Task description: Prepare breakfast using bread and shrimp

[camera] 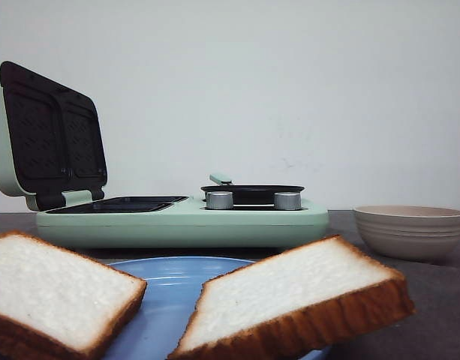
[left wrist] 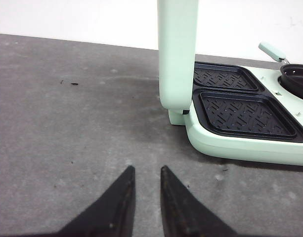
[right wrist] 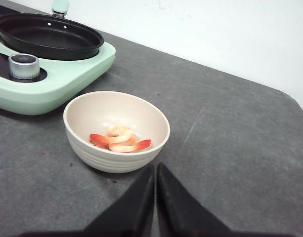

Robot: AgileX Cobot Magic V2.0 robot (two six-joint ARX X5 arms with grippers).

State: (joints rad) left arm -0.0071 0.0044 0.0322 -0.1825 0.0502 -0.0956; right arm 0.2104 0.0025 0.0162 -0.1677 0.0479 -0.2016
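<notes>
Bread [camera: 57,289]: two slices on the blue plate [camera: 173,281], tilted (inner corners facing).
Left gripper [left wrist: 146,173]: slightly parted, empty.
Right gripper [right wrist: 155,170]: closed, empty.

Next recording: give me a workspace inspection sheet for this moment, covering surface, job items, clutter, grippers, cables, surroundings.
Surface: dark grey table, a few specks.
Job's things: two bread slices on a blue plate; shrimp in a beige bowl; green breakfast maker, lid open, black pan on it.
Clutter: nothing seen.
Grippers: left gripper slightly open, empty; right gripper shut, empty.
Cables: nothing seen.
Surroundings: plain white wall.
</notes>
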